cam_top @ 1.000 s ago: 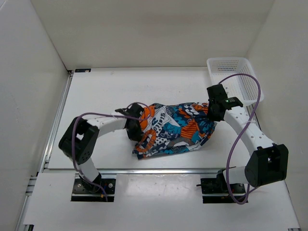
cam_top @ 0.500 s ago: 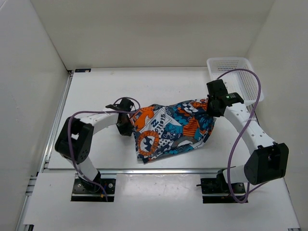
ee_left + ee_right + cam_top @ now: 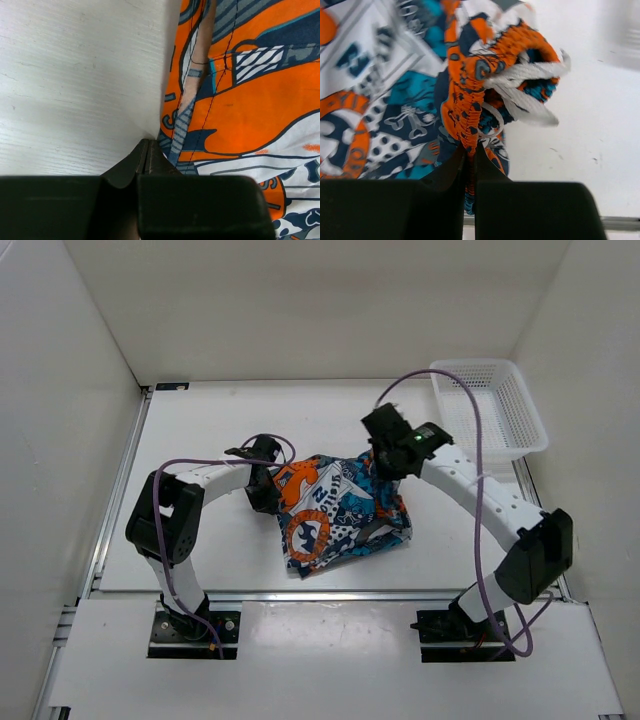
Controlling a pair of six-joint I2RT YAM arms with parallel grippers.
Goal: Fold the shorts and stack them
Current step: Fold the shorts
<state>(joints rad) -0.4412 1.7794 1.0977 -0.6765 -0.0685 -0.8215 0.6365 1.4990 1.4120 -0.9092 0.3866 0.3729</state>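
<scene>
- Left gripper (image 3: 266, 497): in the left wrist view its two dark fingers (image 3: 145, 157) are pressed together, with a stitched edge of cloth caught at the tips. It is judged to be clamped on the garment's left edge, low against the white table (image 3: 200, 430).
- Right gripper (image 3: 386, 466): in the right wrist view its fingers (image 3: 457, 167) are closed on a gathered orange elastic waistband (image 3: 470, 90). A loop of white drawstring (image 3: 525, 75) hangs free just beside the grip.
- Soft cloth shorts (image 3: 340, 515) with a busy orange, teal, grey, white and black cartoon print: they lie near the middle of the table, between the two grippers. The shorts are bunched and partly doubled over, and the near edge is ragged rather than squared.
- White plastic mesh basket (image 3: 478, 364): it stands at the far right corner, well apart from the shorts.
- Progress (judgement): a first fold appears to be under way, with the right-hand side carried over the rest. No layer is flat or aligned yet. Smoothing, further folds and stacking are left to do. Only this one pair is visible.
</scene>
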